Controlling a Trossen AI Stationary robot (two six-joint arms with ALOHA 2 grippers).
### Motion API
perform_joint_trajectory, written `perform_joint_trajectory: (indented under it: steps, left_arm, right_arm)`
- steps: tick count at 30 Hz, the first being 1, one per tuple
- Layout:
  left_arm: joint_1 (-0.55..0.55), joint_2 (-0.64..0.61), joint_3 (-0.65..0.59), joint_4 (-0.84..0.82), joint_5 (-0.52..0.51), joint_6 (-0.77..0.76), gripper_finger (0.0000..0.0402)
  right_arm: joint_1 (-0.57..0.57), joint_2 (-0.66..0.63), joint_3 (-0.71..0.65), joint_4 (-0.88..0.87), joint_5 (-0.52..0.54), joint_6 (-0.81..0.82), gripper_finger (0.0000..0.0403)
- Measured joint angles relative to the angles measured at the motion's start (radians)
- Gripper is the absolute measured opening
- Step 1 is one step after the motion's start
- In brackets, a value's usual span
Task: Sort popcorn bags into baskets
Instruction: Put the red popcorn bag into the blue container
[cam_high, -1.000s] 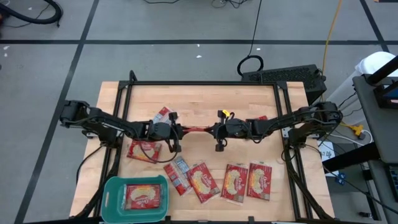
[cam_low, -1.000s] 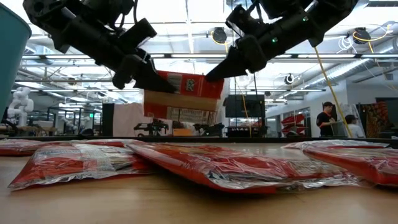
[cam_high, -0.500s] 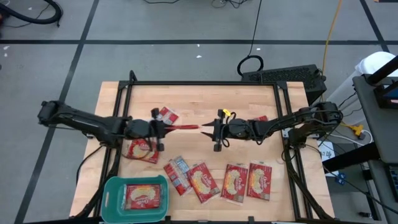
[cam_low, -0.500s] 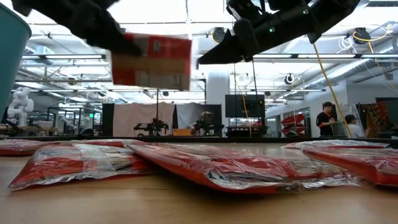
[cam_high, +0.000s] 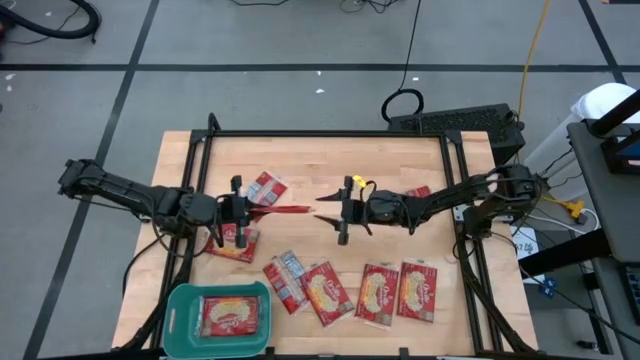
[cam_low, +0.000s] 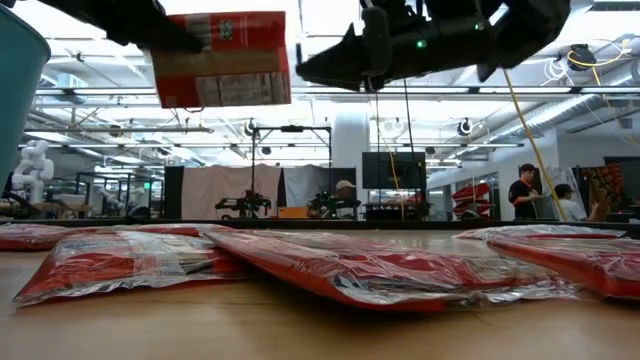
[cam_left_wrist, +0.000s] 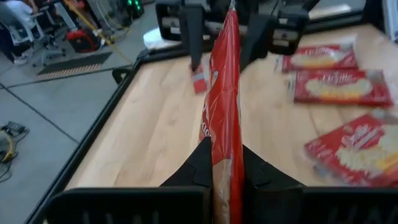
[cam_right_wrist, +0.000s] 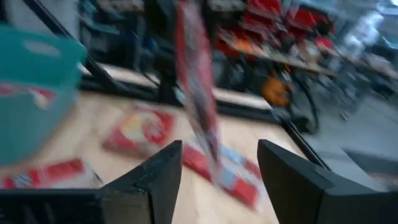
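Observation:
A red popcorn bag (cam_high: 285, 210) hangs above the table's middle, on edge, with my left gripper (cam_high: 252, 209) shut on its left end. In the low view the bag (cam_low: 222, 58) shows its broad face high up. My right gripper (cam_high: 320, 208) stands open just right of the bag's free end, touching nothing; its wrist view shows the bag (cam_right_wrist: 196, 81) beyond the open fingers (cam_right_wrist: 155, 180). The teal basket (cam_high: 180, 300) sits at the near left with one bag (cam_high: 232, 315) lying flat in it. My left gripper pinches the bag's left end (cam_left_wrist: 225, 155) between its two fingers (cam_left_wrist: 198, 171). The fingers come level from the table's left and lie along the bag. The bag stands on edge, sticks out toward the right, and is lifted clear of the table.
Several more bags lie flat on the table: two near my left gripper (cam_high: 232, 243) (cam_high: 265, 187), a row along the near side (cam_high: 325, 292) (cam_high: 418, 290), and one at the right (cam_high: 420, 190). A black frame (cam_high: 320, 134) borders the table. People stand in the room beyond (cam_low: 524, 190).
My right gripper has opened and let go of the bag's right end. My left gripper has drawn toward the table's left edge and upward, taking the bag with it; the bag now hangs from the left gripper alone.

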Motion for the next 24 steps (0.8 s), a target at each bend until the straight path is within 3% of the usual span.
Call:
perform_joint_trajectory:
  steps: [7,11,21,24]
  left_arm:
    - [-0.003,0.009,-0.074,0.222,0.046,0.005,0.0020]
    - [0.003,0.008,-0.131,0.342,0.068,0.016,0.0020]
    - [0.010,0.007,-0.163,0.385,0.078,0.015,0.0036]
    - [-0.002,0.006,-0.163,0.384,0.086,0.041,0.0039]
  right_arm:
    - [0.001,0.145,-0.001,0.289,-0.028,-0.022,0.0201]
    - [0.000,0.205,0.012,0.398,-0.097,-0.045,0.0187]
    - [0.000,0.236,0.068,0.366,-0.102,-0.024,0.0018]
    - [0.000,0.235,0.068,0.366,-0.102,-0.010,0.0014]
